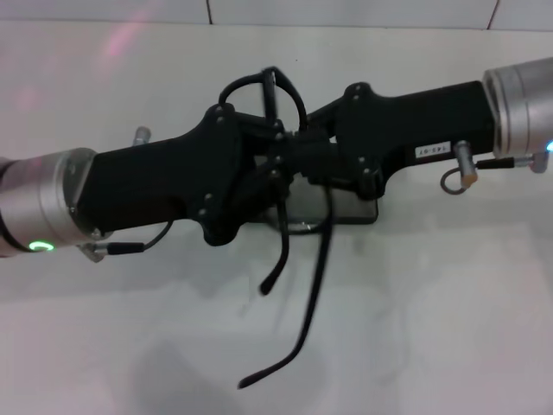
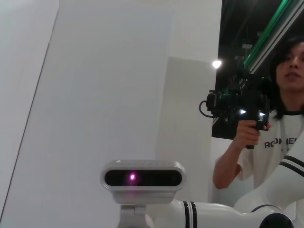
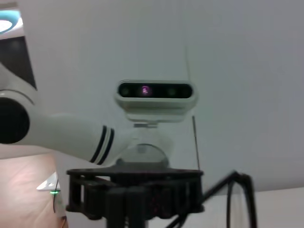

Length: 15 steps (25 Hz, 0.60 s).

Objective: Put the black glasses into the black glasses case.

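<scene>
The black glasses (image 1: 278, 91) are held up above the table between my two grippers at the middle of the head view. Their lens frame sticks up behind the grippers, and the two temple arms (image 1: 315, 285) hang down towards the front. My left gripper (image 1: 275, 156) reaches in from the left and is shut on the frame. My right gripper (image 1: 304, 154) reaches in from the right and meets it at the same spot. The black glasses case (image 1: 352, 212) lies on the table under the grippers, mostly hidden. One lens rim shows in the right wrist view (image 3: 240, 199).
The white table (image 1: 449, 328) spreads all around. The left wrist view shows my right wrist camera (image 2: 142, 178) and a person with a hand-held camera (image 2: 242, 107) behind it. The right wrist view shows the left wrist camera (image 3: 156, 91).
</scene>
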Motion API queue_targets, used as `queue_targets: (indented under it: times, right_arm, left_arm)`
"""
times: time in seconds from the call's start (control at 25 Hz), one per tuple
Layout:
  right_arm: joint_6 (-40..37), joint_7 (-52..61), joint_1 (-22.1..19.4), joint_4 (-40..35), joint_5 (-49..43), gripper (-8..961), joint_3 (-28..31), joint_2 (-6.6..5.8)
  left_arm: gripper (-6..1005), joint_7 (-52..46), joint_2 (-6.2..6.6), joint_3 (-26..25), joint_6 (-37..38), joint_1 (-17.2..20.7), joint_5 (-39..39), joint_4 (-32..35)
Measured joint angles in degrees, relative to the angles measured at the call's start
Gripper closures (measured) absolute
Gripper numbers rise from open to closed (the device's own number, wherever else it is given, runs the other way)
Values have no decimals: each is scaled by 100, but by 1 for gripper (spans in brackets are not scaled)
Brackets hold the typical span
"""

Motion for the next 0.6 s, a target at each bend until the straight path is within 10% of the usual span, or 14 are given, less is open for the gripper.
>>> queue_targets:
  times: [0.6]
  right_arm:
    - [61,-118,-30,6,151,846,-45,-15]
  left_arm:
    - [962,220,-4,-40,-242,-11,-70,-143]
